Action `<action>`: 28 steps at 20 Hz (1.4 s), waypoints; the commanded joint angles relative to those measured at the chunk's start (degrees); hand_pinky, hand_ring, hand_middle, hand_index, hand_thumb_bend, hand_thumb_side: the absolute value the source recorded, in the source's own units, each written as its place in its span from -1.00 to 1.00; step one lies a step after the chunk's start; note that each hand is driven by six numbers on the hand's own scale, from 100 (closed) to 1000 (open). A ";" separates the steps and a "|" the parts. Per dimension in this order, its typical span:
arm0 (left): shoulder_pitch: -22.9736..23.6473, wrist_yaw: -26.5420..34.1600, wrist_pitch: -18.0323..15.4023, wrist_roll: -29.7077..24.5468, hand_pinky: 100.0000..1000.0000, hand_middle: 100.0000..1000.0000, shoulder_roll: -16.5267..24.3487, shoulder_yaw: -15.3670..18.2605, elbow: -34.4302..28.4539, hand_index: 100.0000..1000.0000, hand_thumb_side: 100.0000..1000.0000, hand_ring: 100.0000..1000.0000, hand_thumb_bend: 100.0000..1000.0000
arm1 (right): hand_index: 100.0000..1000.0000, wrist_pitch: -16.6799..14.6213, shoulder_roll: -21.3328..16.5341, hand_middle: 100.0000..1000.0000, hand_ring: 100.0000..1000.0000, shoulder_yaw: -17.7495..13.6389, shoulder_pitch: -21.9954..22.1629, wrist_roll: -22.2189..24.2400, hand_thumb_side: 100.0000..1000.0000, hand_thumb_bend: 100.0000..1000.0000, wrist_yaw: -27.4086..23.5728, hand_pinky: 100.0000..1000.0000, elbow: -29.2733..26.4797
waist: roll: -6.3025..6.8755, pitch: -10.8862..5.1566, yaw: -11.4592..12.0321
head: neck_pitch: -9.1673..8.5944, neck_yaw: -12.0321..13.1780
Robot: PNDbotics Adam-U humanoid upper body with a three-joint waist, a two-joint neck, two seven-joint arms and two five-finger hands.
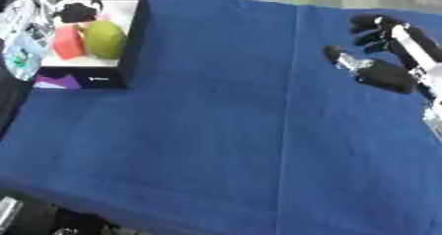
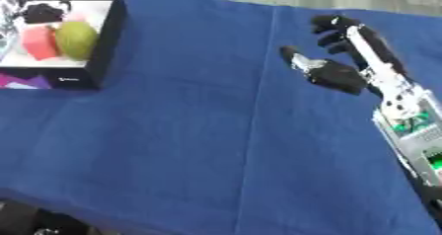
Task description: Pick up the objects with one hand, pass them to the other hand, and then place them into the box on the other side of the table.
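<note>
Above cloth, right hand (image 2: 341, 56) fingers (image 2: 326, 22) spread, empty

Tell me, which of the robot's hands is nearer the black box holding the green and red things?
Left. The right hand hangs open far across the blue cloth from the black box; the left hand shows at the box.

A black-walled box (image 1: 131, 36) with a white floor sits far to the left of the right hand (image 2: 341, 68), well apart from it. Inside lie a pink-red block (image 1: 68, 42) and an olive-green rounded object (image 1: 104, 39) just beside it (the two look to be touching), with the left hand's black fingers (image 1: 78, 13) behind them.
</note>
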 commanded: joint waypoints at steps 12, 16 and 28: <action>11.52 44.40 -22.16 27.55 0.79 0.19 -0.72 4.65 -21.01 0.44 0.49 0.24 -1.00 | 0.58 -2.65 -5.88 0.41 0.42 -9.99 3.17 -13.72 -0.54 -0.42 -14.69 0.37 -7.92 | 0.26 -2.63 -0.81 | 0.57 -8.63; 14.18 46.72 -24.63 28.48 0.79 0.19 -2.57 5.71 -23.41 0.44 0.56 0.23 -0.84 | 0.55 -3.56 -7.30 0.42 0.42 -12.60 5.11 -15.98 -0.54 -0.44 -18.14 0.36 -9.37 | 0.31 -2.45 -1.12 | 0.42 -10.02; 17.86 49.40 -29.65 29.08 0.81 0.31 -7.66 6.97 -23.23 0.55 0.62 0.32 -0.84 | 0.62 -6.45 -8.06 0.46 0.51 -17.46 9.39 -21.50 -0.32 -0.78 -25.05 0.38 -7.83 | 0.54 -1.85 -1.45 | 0.13 -9.74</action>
